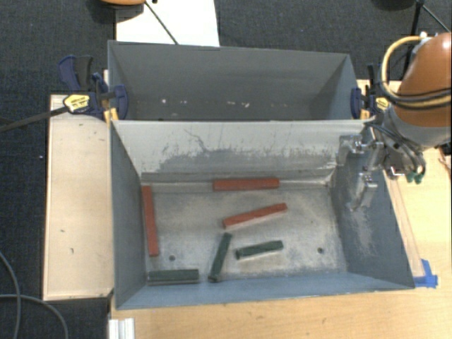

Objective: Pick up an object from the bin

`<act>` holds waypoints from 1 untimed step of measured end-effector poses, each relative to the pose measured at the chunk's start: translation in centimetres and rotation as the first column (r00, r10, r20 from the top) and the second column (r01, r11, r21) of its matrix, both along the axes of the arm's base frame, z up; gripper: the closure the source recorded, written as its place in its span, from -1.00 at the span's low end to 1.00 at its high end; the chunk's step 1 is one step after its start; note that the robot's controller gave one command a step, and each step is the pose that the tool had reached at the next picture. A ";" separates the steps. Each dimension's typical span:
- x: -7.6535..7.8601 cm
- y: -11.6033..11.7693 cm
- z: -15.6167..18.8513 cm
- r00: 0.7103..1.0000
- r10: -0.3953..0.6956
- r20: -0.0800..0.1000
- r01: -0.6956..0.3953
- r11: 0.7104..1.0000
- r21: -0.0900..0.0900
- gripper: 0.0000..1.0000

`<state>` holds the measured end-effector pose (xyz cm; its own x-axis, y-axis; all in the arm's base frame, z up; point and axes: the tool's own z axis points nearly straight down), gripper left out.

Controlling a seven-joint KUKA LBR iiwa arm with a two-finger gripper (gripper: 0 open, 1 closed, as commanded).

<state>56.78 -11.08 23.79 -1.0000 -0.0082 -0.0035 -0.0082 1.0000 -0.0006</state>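
Holding the lot: grey metal bin (233, 83), sloped walls, scuffed flat floor.
Arm: enters from the right, orange cover (427, 69) over the wrist, above the bin's right rim.
Hand: (361, 196) hangs over the right sloped wall, near the floor's back right corner. Apart or together: cannot tell. Touches no stick that I can make out.
Left red stick: (150, 221) lies along the foot of the left wall, running front to back.
Back red stick: (246, 184) lies flat along the foot of the back wall, about mid-width.
Mid red stick: (254, 215) on the open floor, tilted, right end further back. Of all six sticks, its right end and that of the back red stick lie nearest the hand, yet apart from it.
Corner green stick: (173, 277) dark, at the front left, along the front wall.
Long green stick: (219, 257) dark, slanted, lower end near the front wall.
Short green stick: (258, 249) dark, just right of the long green stick's upper end; touching or not, cannot tell.
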 end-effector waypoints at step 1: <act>0.0 0.0 0.0 1.000 0.000 0.000 0.000 1.000 0.000 -1.00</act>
<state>56.78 -11.08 23.79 -1.0000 -0.0086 -0.0035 -0.0086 1.0000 -0.0006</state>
